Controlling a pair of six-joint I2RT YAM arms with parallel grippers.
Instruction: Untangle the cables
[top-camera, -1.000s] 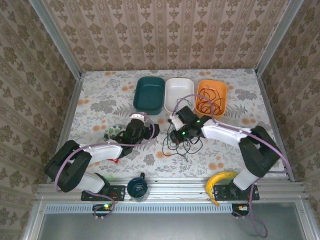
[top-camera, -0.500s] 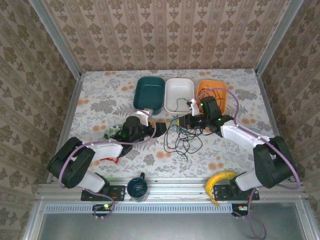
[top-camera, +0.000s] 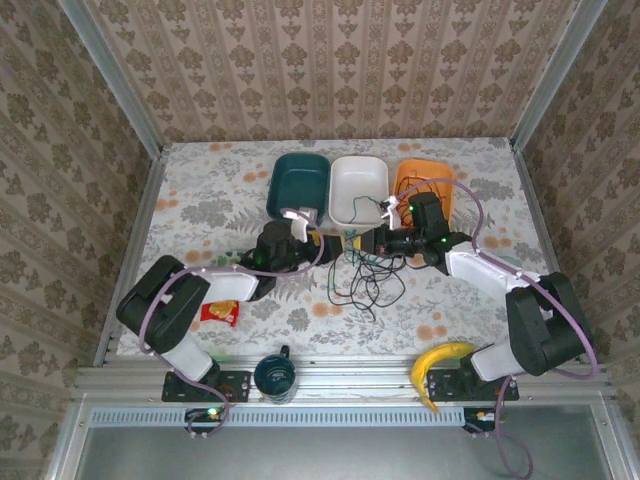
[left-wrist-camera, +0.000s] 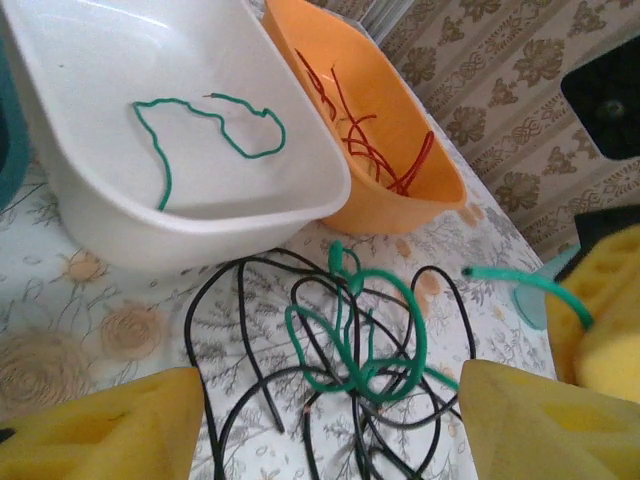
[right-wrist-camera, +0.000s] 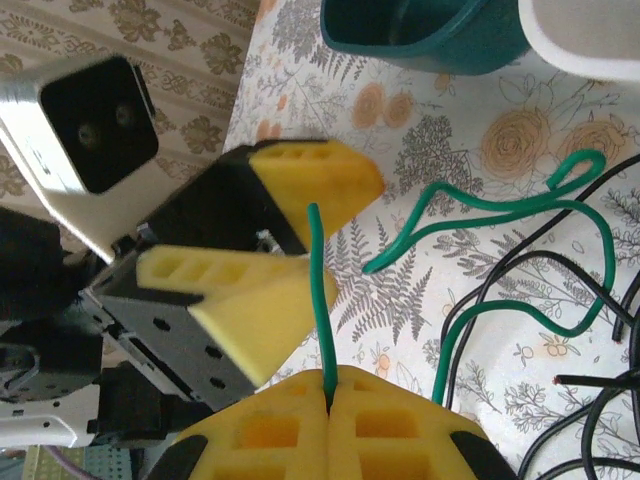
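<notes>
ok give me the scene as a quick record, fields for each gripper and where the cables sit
left gripper: open, holding nothing, facing the right gripper
right gripper: shut on green cable, near its end
tangle: black and green cables, on the table in front of the trays
white tray: second green cable inside
orange tray: red cables inside

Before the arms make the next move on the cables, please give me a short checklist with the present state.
1. Right gripper shut on green cable: ok.
2. Left gripper open: ok.
3. Tangle ahead of left gripper: ok.
4. Green loops free of black cables: not ok, they cross.
5. White bin has room: ok, single cable inside.
6. Held cable belongs to tangle: cannot tell.
</notes>
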